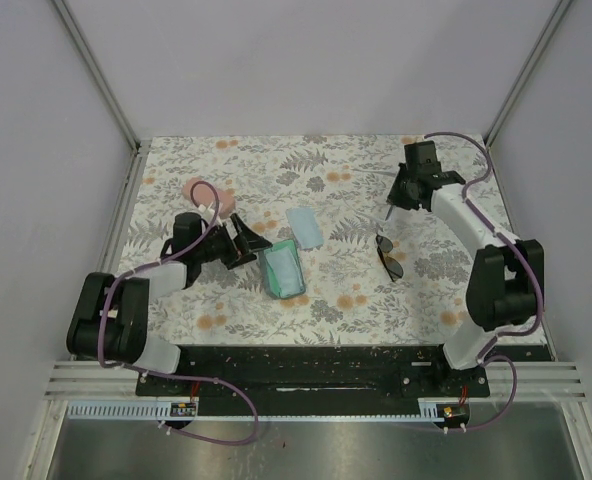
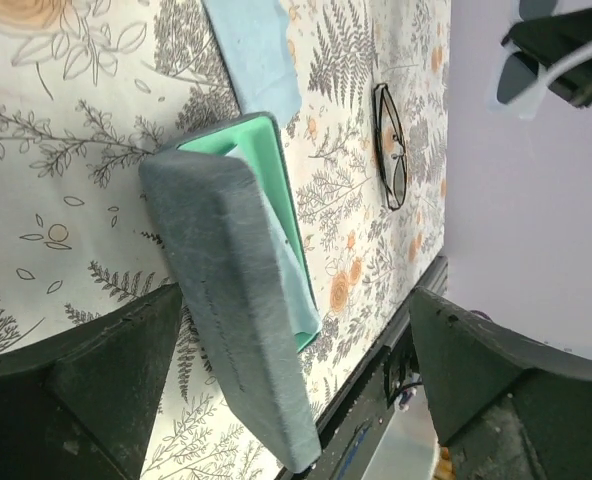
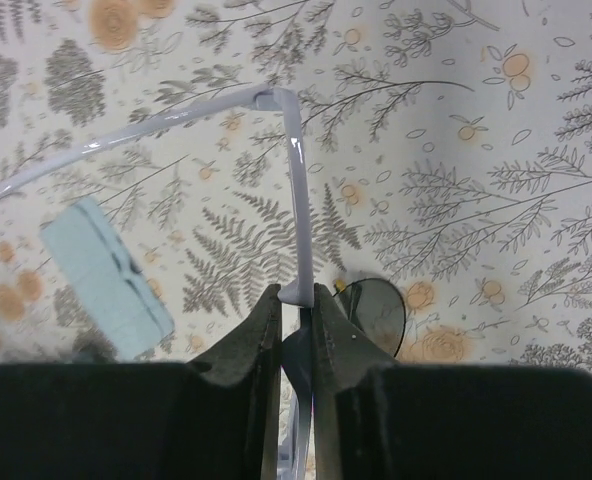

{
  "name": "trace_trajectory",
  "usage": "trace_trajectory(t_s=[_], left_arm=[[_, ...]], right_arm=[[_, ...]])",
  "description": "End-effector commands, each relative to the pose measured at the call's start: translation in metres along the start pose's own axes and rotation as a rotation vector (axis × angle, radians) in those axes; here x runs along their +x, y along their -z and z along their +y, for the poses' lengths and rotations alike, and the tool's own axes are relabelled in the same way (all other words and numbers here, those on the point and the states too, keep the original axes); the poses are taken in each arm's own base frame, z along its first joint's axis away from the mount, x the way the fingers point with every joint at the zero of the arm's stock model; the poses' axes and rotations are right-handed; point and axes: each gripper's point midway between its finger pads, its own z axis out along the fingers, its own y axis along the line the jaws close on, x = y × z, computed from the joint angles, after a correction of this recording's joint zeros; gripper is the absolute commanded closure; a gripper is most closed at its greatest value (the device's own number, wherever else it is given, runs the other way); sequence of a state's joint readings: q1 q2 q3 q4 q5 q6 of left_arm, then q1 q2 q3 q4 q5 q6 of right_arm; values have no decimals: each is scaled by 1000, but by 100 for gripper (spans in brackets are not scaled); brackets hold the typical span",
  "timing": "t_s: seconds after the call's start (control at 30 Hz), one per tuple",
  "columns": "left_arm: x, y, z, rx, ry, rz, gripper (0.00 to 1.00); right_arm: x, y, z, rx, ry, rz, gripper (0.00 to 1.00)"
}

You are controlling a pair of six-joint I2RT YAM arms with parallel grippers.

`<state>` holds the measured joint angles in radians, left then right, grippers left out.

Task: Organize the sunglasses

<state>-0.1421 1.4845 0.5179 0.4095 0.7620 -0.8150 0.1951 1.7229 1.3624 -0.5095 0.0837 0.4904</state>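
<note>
My right gripper (image 3: 298, 300) is shut on the pale translucent sunglasses (image 3: 294, 200) and holds them above the table at the far right (image 1: 390, 208). The dark-lensed sunglasses (image 1: 388, 255) lie on the table below it; one dark lens (image 3: 376, 310) shows beside the right fingers. My left gripper (image 1: 241, 243) is open, just left of the open blue-grey case (image 1: 281, 268). In the left wrist view the case (image 2: 226, 300) shows a green lining with a light cloth inside, between my wide-open fingers (image 2: 106, 370). The dark pair (image 2: 389, 160) lies beyond it.
A pink case (image 1: 211, 195) lies at the back left, behind the left arm. A light blue cloth (image 1: 304, 227) lies flat just beyond the open case and shows in the right wrist view (image 3: 106, 290). White walls close in the floral table (image 1: 456, 300).
</note>
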Motion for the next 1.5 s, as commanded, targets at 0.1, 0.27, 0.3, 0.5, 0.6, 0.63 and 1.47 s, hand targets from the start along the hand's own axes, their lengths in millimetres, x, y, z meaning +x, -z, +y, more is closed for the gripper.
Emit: trace_trajectory(t_s=[0.1, 0.27, 0.3, 0.5, 0.6, 0.63, 1.47], left_arm=[[-30, 29, -15, -165, -121, -114, 1], [-37, 57, -57, -129, -218, -192, 6], [-36, 61, -70, -98, -240, -202, 11], [-12, 56, -141, 84, -340, -196, 46], [-2, 45, -160, 110, -369, -180, 43], [1, 41, -164, 117, -377, -175, 40], [10, -3, -216, 257, -445, -127, 48]], right_arm=[[23, 49, 32, -210, 6, 22, 99], [46, 70, 54, -278, 4, 67, 99], [51, 73, 62, -302, -5, 84, 99], [66, 87, 98, -422, -33, 156, 99], [72, 91, 111, -466, -34, 191, 99], [73, 93, 115, -478, -33, 196, 99], [93, 98, 134, -553, -18, 271, 99]])
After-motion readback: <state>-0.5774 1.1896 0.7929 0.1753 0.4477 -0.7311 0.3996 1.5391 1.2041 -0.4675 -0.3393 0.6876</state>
